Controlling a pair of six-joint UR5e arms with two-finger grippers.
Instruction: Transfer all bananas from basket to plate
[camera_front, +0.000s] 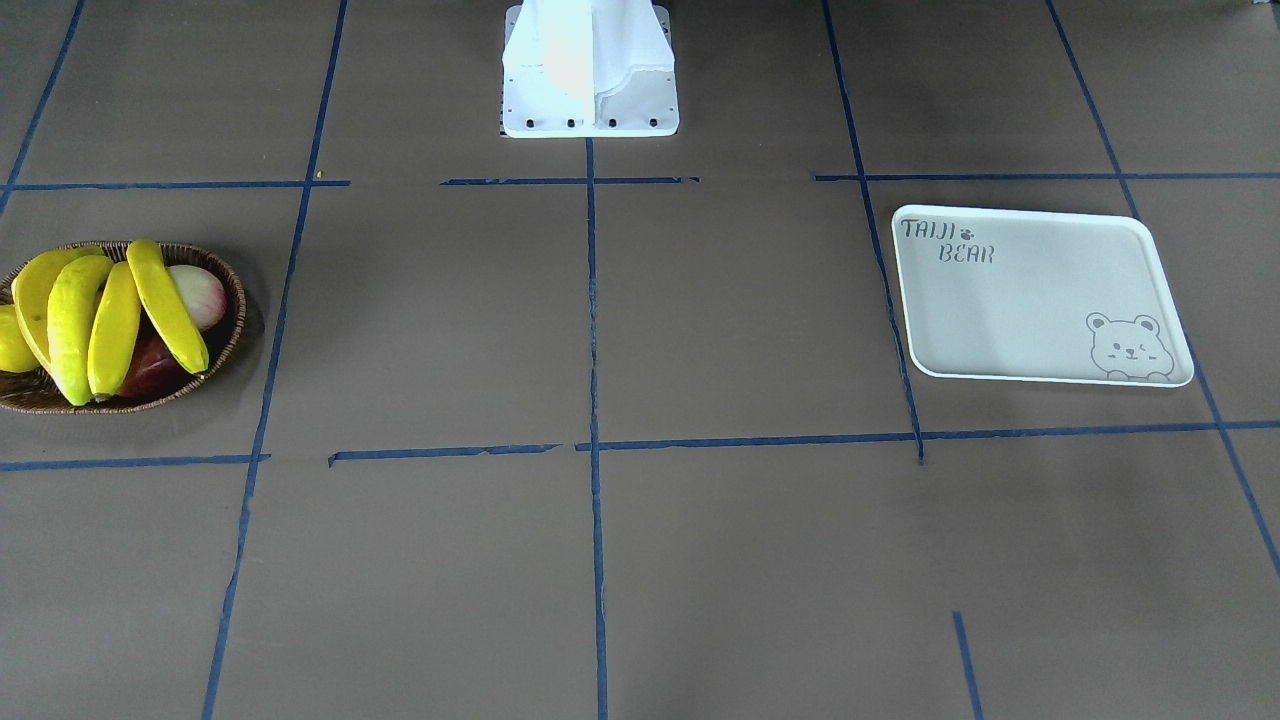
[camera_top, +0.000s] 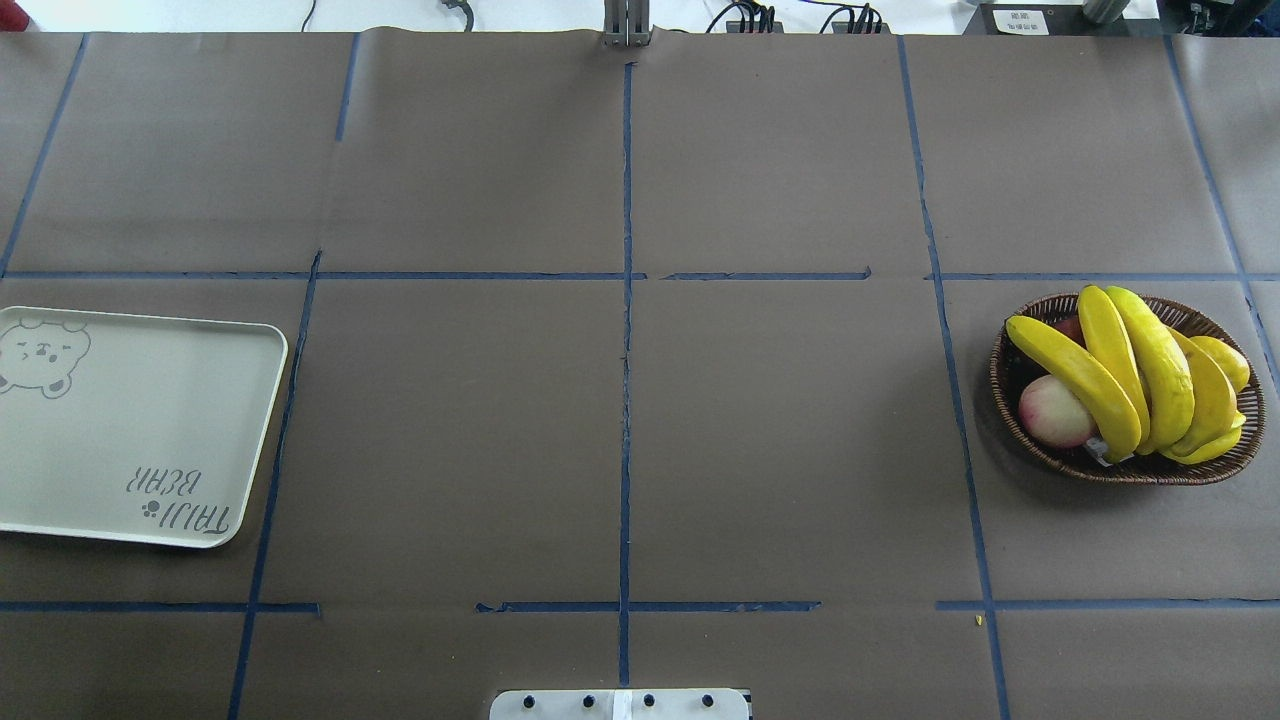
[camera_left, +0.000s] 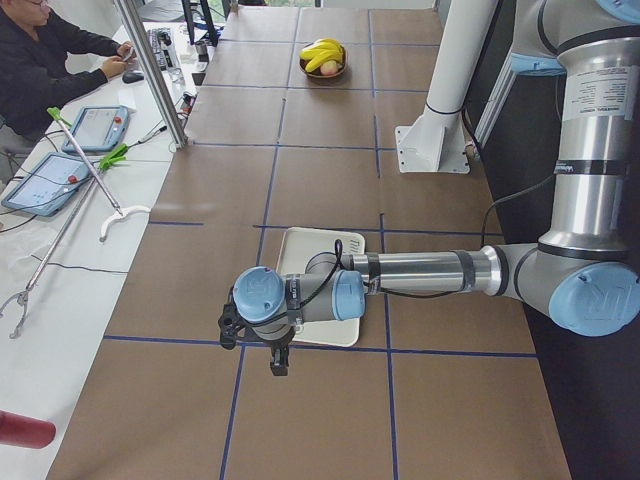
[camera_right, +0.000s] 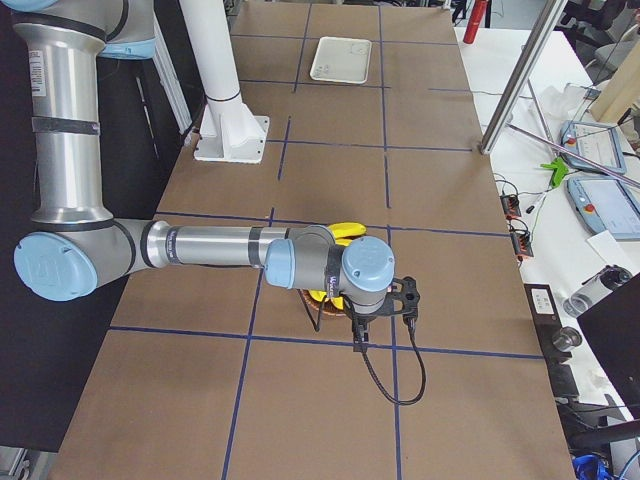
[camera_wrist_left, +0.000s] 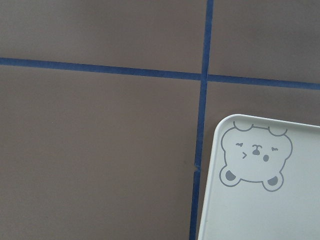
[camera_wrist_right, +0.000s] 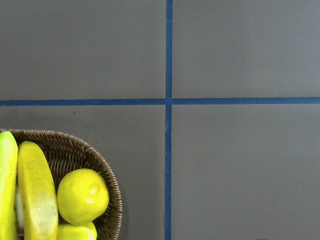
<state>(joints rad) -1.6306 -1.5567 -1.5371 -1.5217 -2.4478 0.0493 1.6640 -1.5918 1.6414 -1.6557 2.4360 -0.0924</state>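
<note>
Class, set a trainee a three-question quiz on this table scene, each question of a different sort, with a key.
1. How many bananas lie in the basket?
2. True or false: one banana already lies on the plate.
3. The basket stands on the robot's: A) left; B) right; C) centre line.
Key: 1 four; 2 false; 3 B.

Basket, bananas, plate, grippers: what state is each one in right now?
Bananas, all four lying in the basket, none on the plate.
Basket, full: bananas plus a peach and a lemon.
Plate, empty.
Left gripper, near the plate; open or shut, cannot tell.
Right gripper, near the basket; open or shut, cannot tell.
</note>
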